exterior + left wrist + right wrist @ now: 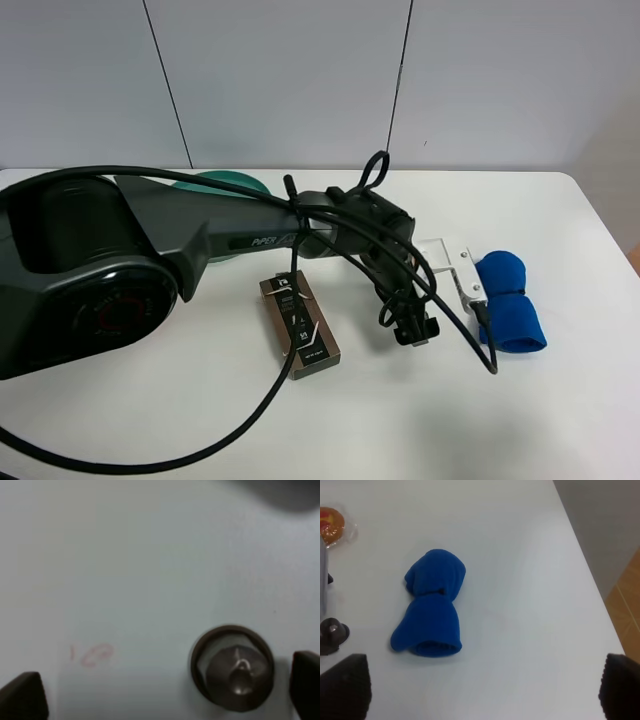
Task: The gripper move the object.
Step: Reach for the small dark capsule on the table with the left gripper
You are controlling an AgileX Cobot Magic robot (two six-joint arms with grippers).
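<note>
The tiny dark grey metallic coffee capsule (232, 667), round with a flared rim, is seen in the left wrist view standing on the white tabletop (125, 555). It is placed between the tips of the black jawed left gripper (164, 689), much closer to one finger than the other and touched by neither. The jaws are held wide apart. In the high view the capsule is hidden beneath this gripper, which is positioned low between the brown rectangular capsule box (300, 322) and the rolled blue cloth (510, 300).

The capsule is judged to be very light, thin-walled and smooth, so it could be dented by a hard squeeze or flicked aside by the nearer finger. A gentle hold across the body just above the rim is advised, once the jaws are centred. The right gripper (482, 687) is likewise spread open, well above the table.
</note>
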